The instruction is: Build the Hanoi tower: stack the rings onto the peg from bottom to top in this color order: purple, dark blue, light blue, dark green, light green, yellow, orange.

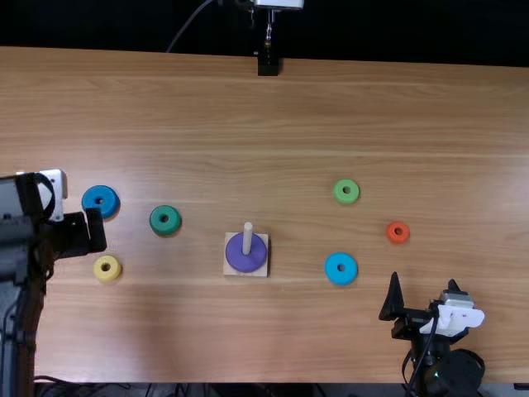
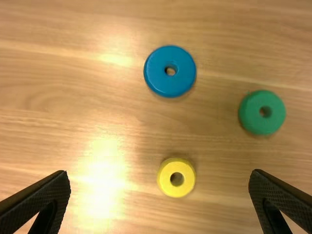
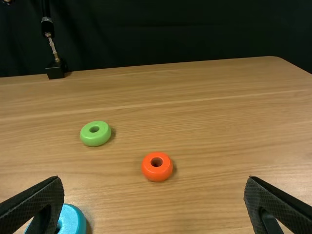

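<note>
In the top view, the purple ring [image 1: 240, 258] circles my peg [image 1: 247, 236] below centre. Dark blue [image 1: 92, 199], dark green [image 1: 157, 220] and yellow [image 1: 100, 269] rings lie left; light green [image 1: 339, 190], orange [image 1: 391, 234] and light blue [image 1: 332, 269], right. My left gripper [image 1: 100, 231] is far left, my right gripper [image 1: 424, 281] lower right. Left wrist view: fingers wide open. Right wrist view: likewise.

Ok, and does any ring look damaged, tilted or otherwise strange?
Nothing stands out. The purple ring sits around the peg; the dark blue ring, light blue ring, dark green ring, light green ring, yellow ring and orange ring lie flat on the table, with no visible damage.
</note>
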Robot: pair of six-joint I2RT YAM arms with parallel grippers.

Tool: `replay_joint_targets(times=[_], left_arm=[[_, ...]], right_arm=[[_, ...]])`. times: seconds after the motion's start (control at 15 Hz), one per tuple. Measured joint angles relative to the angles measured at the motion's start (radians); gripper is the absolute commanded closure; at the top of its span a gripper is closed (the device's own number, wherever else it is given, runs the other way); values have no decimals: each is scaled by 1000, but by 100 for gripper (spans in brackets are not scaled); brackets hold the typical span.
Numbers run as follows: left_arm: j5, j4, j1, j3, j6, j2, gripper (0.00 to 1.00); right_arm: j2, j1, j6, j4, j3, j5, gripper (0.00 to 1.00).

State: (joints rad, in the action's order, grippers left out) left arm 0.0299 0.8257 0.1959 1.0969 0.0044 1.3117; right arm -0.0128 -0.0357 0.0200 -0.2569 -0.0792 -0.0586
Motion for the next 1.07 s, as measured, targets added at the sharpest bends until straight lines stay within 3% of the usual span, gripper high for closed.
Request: replay_joint_targets(times=[0.47,1.07], left_arm=[[0,-14,-105,162,9,394,0],[-1,-31,-105,303,15,624,0]], right_arm=[[0,0,0,0,0,0,0],[0,0,0,0,0,0,0]])
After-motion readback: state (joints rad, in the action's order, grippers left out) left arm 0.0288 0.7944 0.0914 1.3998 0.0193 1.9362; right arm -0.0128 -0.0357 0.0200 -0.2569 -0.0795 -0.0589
